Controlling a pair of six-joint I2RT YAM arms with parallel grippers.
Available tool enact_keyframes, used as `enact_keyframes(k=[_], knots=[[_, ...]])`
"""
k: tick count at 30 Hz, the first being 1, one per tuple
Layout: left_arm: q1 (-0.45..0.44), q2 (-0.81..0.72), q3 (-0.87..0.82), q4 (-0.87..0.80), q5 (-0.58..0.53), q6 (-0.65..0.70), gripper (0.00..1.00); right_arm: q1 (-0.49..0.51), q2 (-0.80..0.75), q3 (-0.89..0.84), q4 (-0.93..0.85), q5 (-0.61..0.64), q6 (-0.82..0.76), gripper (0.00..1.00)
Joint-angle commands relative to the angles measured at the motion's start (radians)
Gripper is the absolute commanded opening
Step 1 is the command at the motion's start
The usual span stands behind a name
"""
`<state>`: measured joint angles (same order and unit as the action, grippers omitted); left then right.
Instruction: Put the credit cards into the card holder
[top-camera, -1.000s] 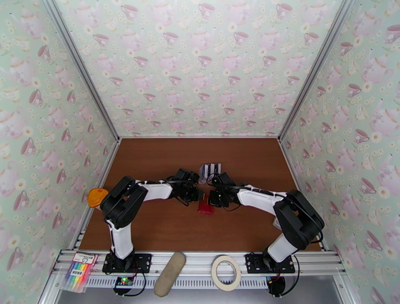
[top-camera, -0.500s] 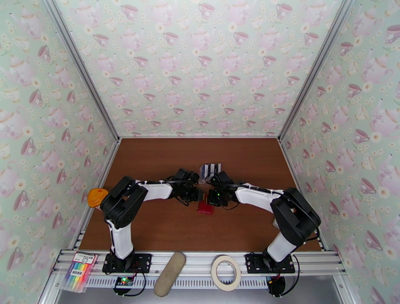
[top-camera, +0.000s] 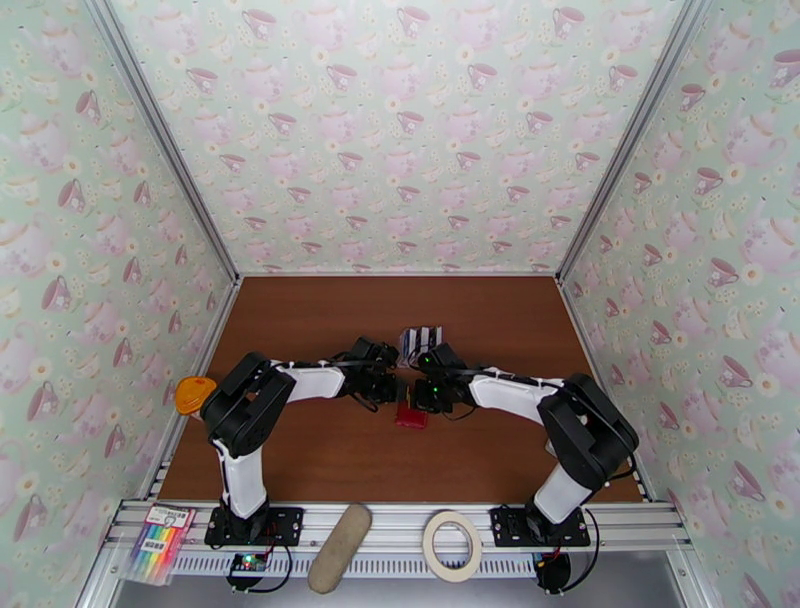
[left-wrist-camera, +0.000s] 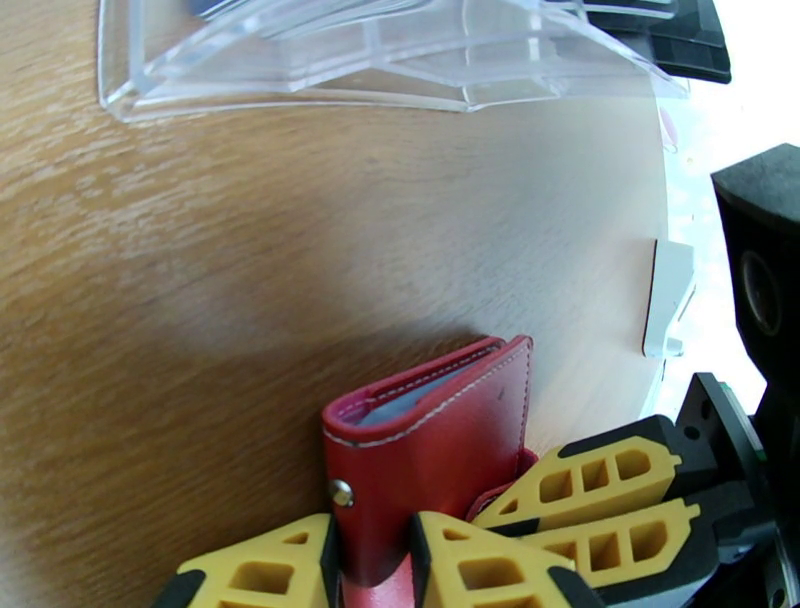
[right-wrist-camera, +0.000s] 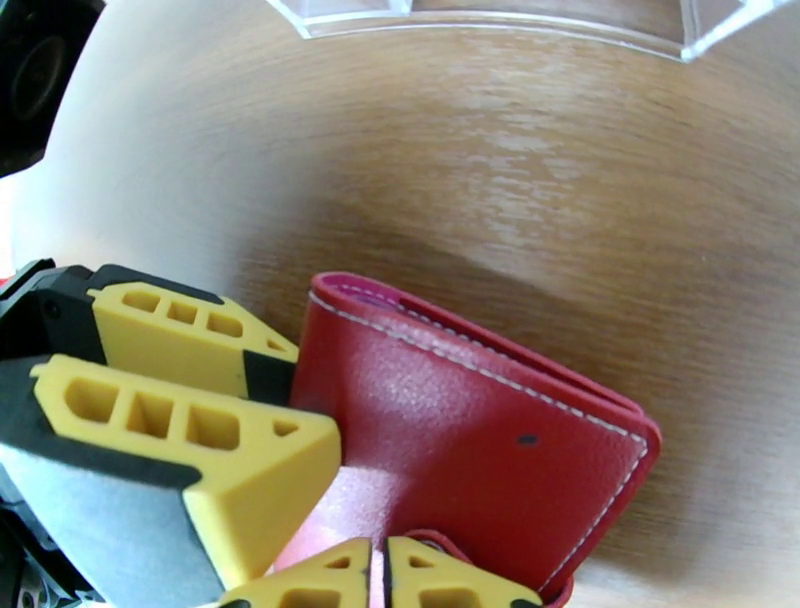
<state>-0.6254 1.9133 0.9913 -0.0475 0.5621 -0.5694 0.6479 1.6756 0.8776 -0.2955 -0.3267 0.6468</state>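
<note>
We judge the task barely begun: the credit cards (top-camera: 421, 342) stand in their clear stand (left-wrist-camera: 380, 55) at the middle of the bench (top-camera: 320, 320), and we count 0 of them clearly inside the card holder (right-wrist-camera: 470, 420). A greyish strip shows in the fold from the left wrist view, but we cannot tell whether it is lining or a card. The card holder lies just in front of the stand, between the 2 arms, folded nearly flat with its pink edge showing. The left gripper (left-wrist-camera: 370, 530) is clamped on the red cover beside the metal snap. The right gripper (right-wrist-camera: 380, 565) has its fingers almost together on what looks like the snap tab. What is left, as we see it, is to open the cover, then fetch and slide in each card.
</note>
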Motion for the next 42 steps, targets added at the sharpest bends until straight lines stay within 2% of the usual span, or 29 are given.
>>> enact_keyframes(k=[1, 4, 8, 12, 22, 25, 42], knots=[[-0.024, 0.058, -0.008, -0.017, -0.029, 0.01, 0.26, 0.009, 0.024, -0.02, 0.002, 0.008, 0.004, 0.12], [-0.024, 0.043, -0.015, -0.013, -0.032, 0.008, 0.26, 0.01, 0.004, -0.026, 0.009, 0.006, 0.001, 0.13], [-0.024, 0.015, -0.029, -0.001, -0.039, 0.006, 0.26, 0.01, -0.055, -0.034, 0.014, 0.02, 0.002, 0.23], [-0.024, -0.019, -0.041, 0.0, -0.062, 0.017, 0.26, 0.009, -0.098, -0.039, 0.017, 0.035, 0.0, 0.27], [-0.022, -0.058, -0.06, 0.013, -0.092, 0.025, 0.26, -0.049, -0.173, -0.066, -0.062, 0.175, 0.002, 0.32], [-0.021, -0.072, -0.066, 0.021, -0.091, 0.026, 0.26, -0.051, -0.167, -0.065, -0.073, 0.203, 0.002, 0.32], [0.009, -0.154, -0.109, 0.038, -0.098, 0.026, 0.26, -0.051, -0.03, -0.009, -0.006, 0.138, 0.017, 0.37]])
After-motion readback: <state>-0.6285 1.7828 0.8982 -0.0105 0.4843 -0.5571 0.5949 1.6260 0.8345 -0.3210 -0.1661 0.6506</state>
